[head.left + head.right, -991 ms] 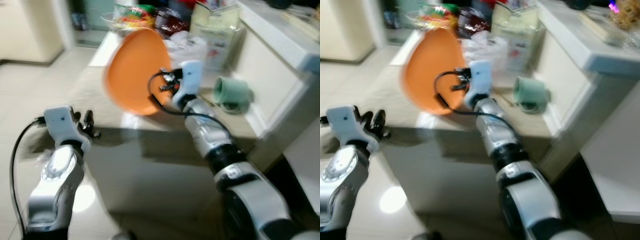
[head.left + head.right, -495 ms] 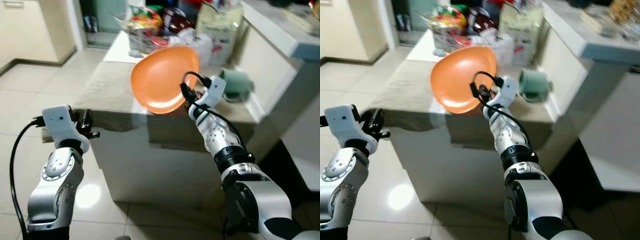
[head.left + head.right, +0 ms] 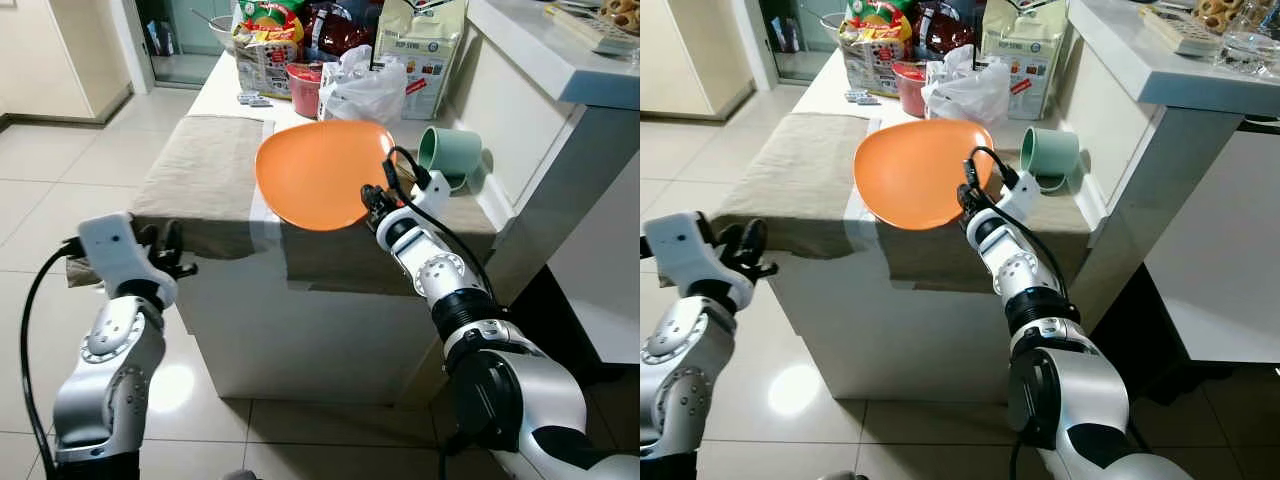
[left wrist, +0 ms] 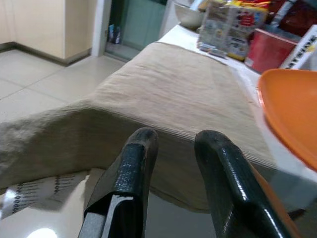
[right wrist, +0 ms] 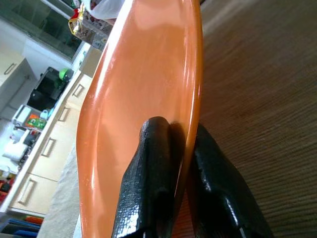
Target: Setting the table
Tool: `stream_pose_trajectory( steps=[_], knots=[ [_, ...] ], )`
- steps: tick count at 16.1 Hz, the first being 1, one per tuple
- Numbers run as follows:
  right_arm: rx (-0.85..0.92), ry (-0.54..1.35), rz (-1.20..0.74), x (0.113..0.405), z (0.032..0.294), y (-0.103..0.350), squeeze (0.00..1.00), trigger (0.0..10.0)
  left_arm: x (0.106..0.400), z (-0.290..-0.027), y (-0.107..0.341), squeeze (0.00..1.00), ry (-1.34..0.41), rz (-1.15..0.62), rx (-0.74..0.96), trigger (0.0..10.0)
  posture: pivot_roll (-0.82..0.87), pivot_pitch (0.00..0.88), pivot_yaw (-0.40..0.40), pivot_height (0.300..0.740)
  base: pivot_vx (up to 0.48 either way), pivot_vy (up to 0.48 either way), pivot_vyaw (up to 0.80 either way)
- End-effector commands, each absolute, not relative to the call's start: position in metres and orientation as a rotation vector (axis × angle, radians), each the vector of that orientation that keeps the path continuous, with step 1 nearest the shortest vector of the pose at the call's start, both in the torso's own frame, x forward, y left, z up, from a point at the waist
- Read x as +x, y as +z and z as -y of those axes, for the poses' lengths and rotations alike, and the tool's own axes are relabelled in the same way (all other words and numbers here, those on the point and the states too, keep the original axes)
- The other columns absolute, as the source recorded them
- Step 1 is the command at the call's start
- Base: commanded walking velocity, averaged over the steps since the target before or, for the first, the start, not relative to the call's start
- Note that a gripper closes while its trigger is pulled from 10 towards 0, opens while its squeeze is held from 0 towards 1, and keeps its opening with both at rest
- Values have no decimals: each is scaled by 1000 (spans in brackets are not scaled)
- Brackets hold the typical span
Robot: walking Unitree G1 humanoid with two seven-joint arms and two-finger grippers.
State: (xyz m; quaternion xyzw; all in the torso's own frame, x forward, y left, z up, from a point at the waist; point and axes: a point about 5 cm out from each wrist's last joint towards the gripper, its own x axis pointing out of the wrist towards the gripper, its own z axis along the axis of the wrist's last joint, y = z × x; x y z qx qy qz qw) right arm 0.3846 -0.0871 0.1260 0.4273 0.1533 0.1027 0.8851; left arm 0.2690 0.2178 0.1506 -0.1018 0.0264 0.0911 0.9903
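The right gripper (image 5: 173, 163) pinches the rim of the orange plate (image 3: 320, 172), holding it tilted just above the cloth-covered tabletop (image 3: 205, 165); nothing lies on the plate. Just beyond that gripper a green mug (image 3: 450, 155) lies on its side, its inside visible. Farther past the plate stand a red cup (image 3: 303, 90), a white bag (image 3: 360, 90) and snack packs (image 3: 262, 45). The left gripper (image 4: 173, 153), fingers slightly parted and holding nothing, hangs before the tabletop's near edge.

No legible text (packaging (image 3: 425, 55) print too small).
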Motion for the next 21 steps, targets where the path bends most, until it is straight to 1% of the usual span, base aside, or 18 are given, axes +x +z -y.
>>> stream_pose_trajectory(
  steps=[1, 4, 5, 7, 13, 16, 20, 21],
  knots=[
    [849, 144, -537, 366, 85, 84, 0, 10000, 270, -218, 149, 0, 183, -70, -216, 10000, 44, 35, -34, 740, 0, 0, 0],
    [1023, 82, -567, 364, 87, 81, 0, 10000, 270, -214, 149, 0, 163, -84, -225, 10000, 43, 26, -32, 740, 0, 0, 0],
    [1031, 75, -568, 364, 88, 80, 0, 10000, 270, -214, 149, 0, 162, -86, -225, 10000, 43, 26, -32, 740, 0, 0, 0],
    [1005, 98, -590, 360, 82, 76, 0, 10000, 273, -212, 154, 0, 151, -61, -213, 10000, 37, 22, -29, 740, 0, 0, 0],
    [982, 142, -580, 361, 79, 80, 0, 10000, 277, -207, 159, 0, 129, -50, -154, 10000, 40, 27, -22, 740, 0, 0, 0],
    [938, 183, -573, 361, 74, 81, 0, 10000, 278, -204, 161, 0, 117, -35, -160, 10000, 44, 41, -20, 740, 0, 0, 0],
    [937, 205, -563, 362, 73, 84, 0, 10000, 277, -200, 167, 0, 97, 4, -173, 10000, 41, 50, -23, 740, 0, 0, 0],
    [934, 205, -562, 362, 74, 84, 0, 10000, 278, -200, 169, 0, 95, 10, -167, 10000, 40, 50, -24, 740, -255, 0, 0]
  ],
)
